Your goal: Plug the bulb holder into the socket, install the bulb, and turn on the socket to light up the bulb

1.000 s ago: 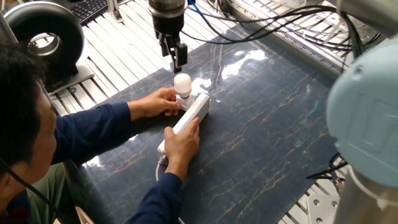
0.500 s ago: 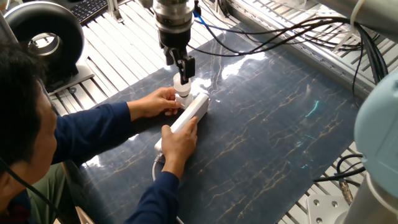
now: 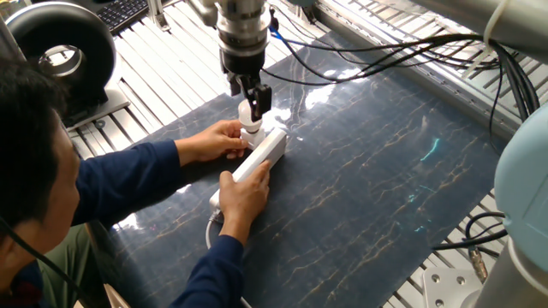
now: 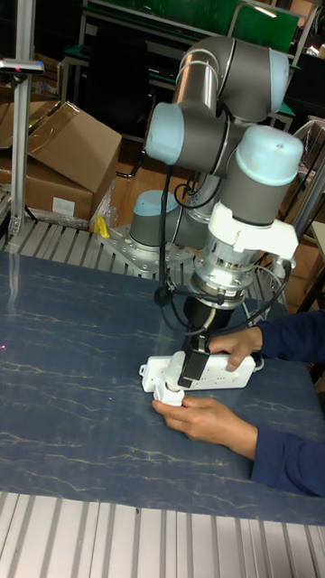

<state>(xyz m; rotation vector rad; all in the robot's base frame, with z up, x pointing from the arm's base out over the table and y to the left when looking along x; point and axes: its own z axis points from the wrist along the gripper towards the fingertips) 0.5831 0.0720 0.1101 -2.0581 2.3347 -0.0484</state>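
between the gripper jaws sits the bulb, above the socket.

Even, bright overhead light fills the fixed view. The glossy dark marble-patterned worktop throws white glare patches beside the black cables near its far edge, and a paler sheen lies along its near left rim. Shadows are soft and short. The large pale blue-grey robot joint at the right edge is close to the lens and blurred. The tall fixed view is dimmer, with a dark background behind the brown cardboard boxes; there the worktop looks matte, and the picture is slightly soft and grainy.
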